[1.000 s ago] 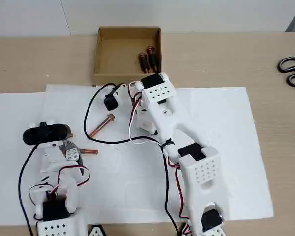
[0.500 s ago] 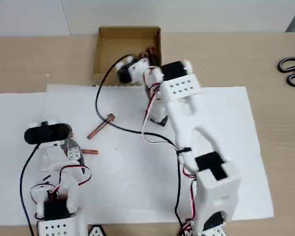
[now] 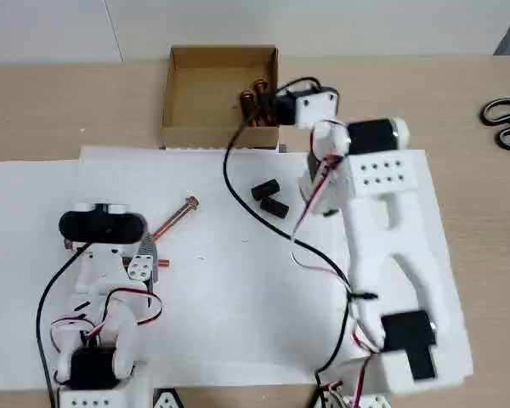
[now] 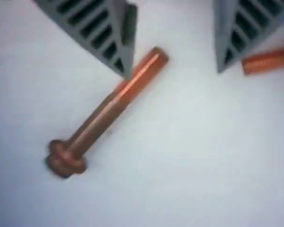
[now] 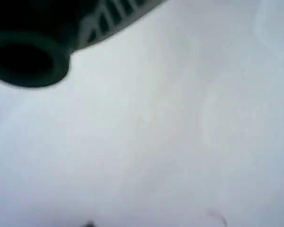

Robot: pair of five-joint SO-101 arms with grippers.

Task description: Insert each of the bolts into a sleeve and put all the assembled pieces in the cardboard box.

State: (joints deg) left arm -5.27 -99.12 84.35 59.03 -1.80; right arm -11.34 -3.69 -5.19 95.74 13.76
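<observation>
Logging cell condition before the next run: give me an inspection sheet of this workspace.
Surface: wooden table with white paper spread on it.
Job's things: assembled pieces in the cardboard box; bolt and second bolt loose on the paper; two black sleeves lying side by side there.
Clutter: scissors at the table's edge, off the paper.
Claws: left claw open, by the bolt's tip; right claw near the sleeves, state unclear.
Cables: black cable trails across the paper past the sleeves.
Surroundings: pale surface beyond the table.
</observation>
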